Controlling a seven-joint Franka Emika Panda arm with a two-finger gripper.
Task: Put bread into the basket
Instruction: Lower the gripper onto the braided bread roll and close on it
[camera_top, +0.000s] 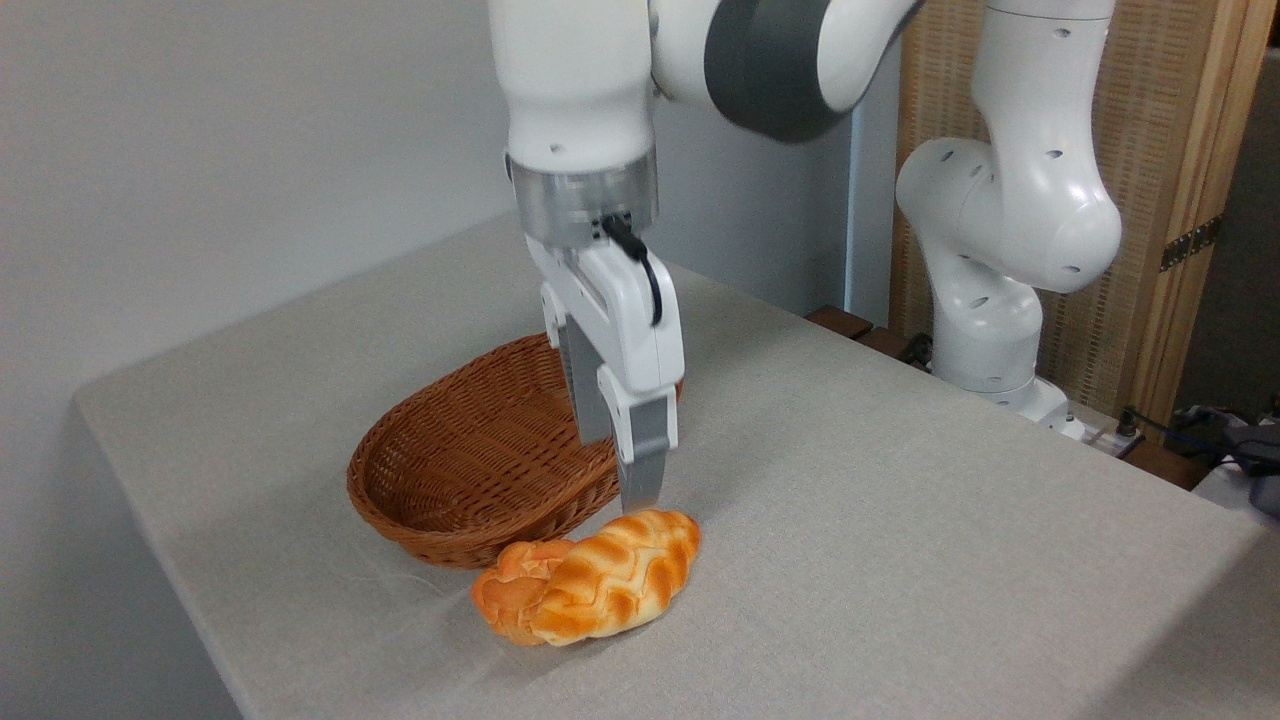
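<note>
Basket (470, 470) behind gripper (625, 470): brown woven wicker, ribbed, matt. Bread (615, 590) just below fingertips: glazed, slightly glossy crust. Table (900, 520) underneath: grey cloth, fine weave, matt. Gripper housing: smooth white plastic, grey fingers.

- The arm (1000, 200) was made of smooth white rounded shells, with small dark screw holes seen in them.
- A dark grey band was seen at one joint (770, 60).
- A silver metal ring (585, 200) was placed above the gripper (625, 455).
- A black cable (640, 265) was attached to the white gripper body.
- The fingers (642, 470) were grey.
</note>
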